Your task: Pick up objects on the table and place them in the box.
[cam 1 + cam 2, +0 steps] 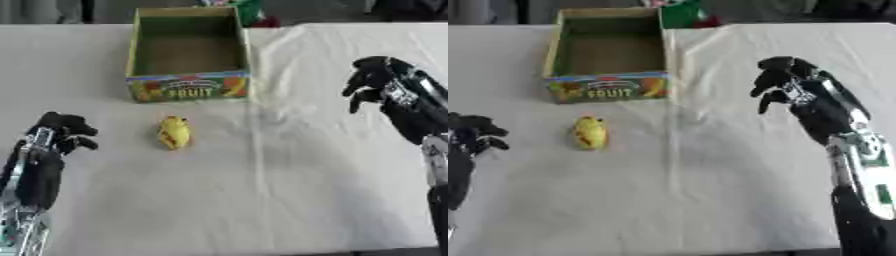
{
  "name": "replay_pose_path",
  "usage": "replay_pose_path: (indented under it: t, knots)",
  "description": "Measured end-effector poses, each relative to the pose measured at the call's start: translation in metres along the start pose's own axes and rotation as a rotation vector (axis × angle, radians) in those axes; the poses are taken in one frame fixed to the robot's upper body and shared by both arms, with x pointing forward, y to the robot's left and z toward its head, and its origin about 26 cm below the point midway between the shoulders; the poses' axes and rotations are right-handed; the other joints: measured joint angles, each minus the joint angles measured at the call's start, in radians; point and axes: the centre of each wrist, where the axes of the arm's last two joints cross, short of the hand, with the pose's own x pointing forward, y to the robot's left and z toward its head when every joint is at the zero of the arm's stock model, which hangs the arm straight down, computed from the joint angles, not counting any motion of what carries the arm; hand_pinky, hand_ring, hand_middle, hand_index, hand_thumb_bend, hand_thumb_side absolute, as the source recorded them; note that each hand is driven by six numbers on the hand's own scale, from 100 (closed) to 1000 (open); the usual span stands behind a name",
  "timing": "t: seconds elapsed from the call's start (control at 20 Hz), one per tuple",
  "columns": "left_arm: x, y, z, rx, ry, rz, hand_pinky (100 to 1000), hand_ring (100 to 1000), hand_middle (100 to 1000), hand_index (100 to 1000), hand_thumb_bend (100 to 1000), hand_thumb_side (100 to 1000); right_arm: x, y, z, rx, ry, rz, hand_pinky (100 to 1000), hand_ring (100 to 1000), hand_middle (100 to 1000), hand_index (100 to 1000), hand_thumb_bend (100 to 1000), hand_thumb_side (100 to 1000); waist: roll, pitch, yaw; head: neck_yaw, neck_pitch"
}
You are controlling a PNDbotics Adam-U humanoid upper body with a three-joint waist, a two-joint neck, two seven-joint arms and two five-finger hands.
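The left hand [59, 131] shows at the lower left, its black forearm rising from the bottom corner with silver parts near the edge. Its fingers [80, 144] are curled inward and close on nothing. The right hand [785, 80] is held farther up on the right side, its arm running from the lower right corner with a silver section below the wrist. Its fingers [765, 105] bend downward, curled, holding nothing. The two hands are well apart.
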Motion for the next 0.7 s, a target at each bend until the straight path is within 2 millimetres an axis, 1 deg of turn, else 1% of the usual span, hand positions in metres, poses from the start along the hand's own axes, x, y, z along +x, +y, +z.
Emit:
replay_pose_path:
  t: [0.25, 0.45, 0.55, 0.7]
  knots:
    - [0.003, 0.002, -0.003, -0.011, -0.011, -0.021, 509, 610, 514, 639, 100, 757, 0.0, 0.0, 0.0, -0.003, 0.003, -0.002, 406, 589, 564, 761, 100, 484, 0.004, -0.001, -0.003, 0.013, 0.001]
    - [0.007, 0.006, -0.007, -0.025, -0.025, -0.044, 508, 612, 515, 645, 100, 729, 0.0, 0.0, 0.0, -0.004, 0.004, -0.002, 405, 588, 563, 761, 100, 484, 0.005, -0.001, -0.005, 0.018, 0.008]
    - [0.01, 0.008, -0.01, -0.036, -0.037, -0.06, 508, 612, 515, 648, 100, 710, 0.0, 0.0, 0.0, -0.004, 0.004, -0.002, 405, 588, 563, 761, 100, 484, 0.005, -0.002, -0.005, 0.018, 0.008]
    - [0.017, 0.012, -0.016, -0.062, -0.065, -0.094, 506, 612, 517, 658, 100, 656, 0.0, 0.0, 0.0, -0.004, 0.004, -0.002, 405, 587, 563, 760, 100, 485, 0.006, -0.004, -0.007, 0.018, 0.008]
